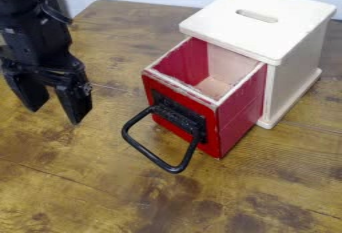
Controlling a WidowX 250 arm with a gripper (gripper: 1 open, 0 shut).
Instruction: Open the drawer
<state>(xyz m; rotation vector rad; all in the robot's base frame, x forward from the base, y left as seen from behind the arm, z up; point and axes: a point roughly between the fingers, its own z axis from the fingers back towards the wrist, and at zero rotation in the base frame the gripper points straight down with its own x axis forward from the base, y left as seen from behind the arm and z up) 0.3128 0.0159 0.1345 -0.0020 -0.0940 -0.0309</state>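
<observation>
The red drawer [230, 109] stands pulled out from its pale wooden housing [281, 37], its pale wood inside showing from above. Its red front plate carries a large black loop handle [160, 142] that lies down toward the table. My black gripper [51, 102] hangs at the left, well clear of the handle, fingers pointing down and spread open with nothing between them.
The wooden housing has a slot in its top [257, 17] and sits at the back right. The worn wooden table [94, 192] stretches across the view; its far edge meets a pale wall behind.
</observation>
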